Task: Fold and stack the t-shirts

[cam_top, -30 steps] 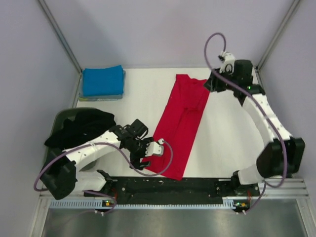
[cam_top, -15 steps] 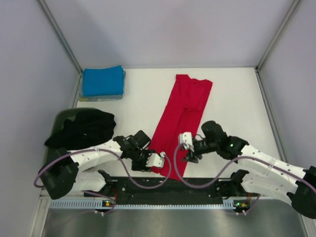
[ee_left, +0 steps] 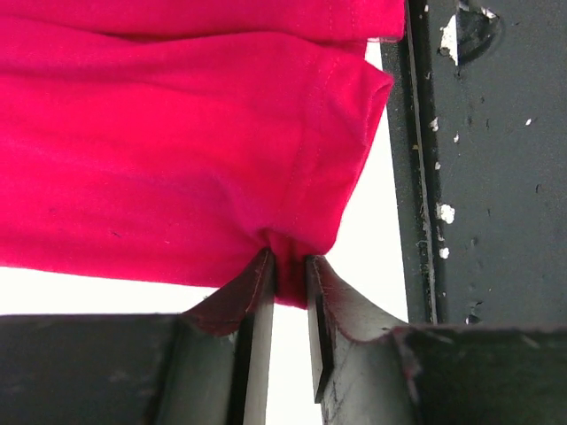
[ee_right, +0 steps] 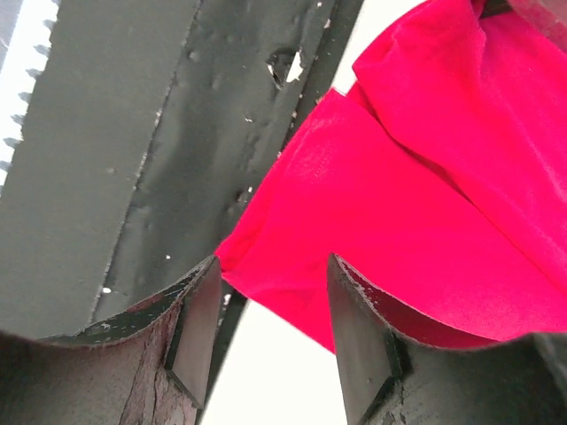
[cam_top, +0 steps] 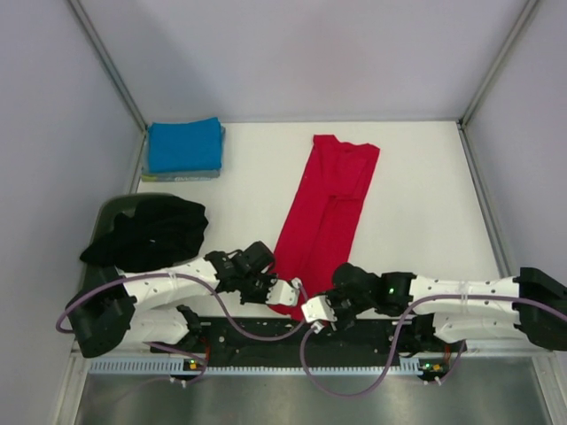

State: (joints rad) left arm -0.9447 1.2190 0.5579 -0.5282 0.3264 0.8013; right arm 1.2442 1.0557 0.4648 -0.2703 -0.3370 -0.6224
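Grey-green tub (left edge), white table

Red shirt folded lengthwise; blue shirt folded; black shirt seemingly heaped.

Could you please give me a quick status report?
Left gripper shut on near hem of bright red cloth t-shirt. Right gripper open, fingers astride its near corner. Nothing blocking.

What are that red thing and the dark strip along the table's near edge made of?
The red t-shirt looks like soft, matte knit cloth: it wrinkles and shows a stitched hem. The dark strip looks hard, perhaps painted metal or plastic: flat, with pale chipped specks.
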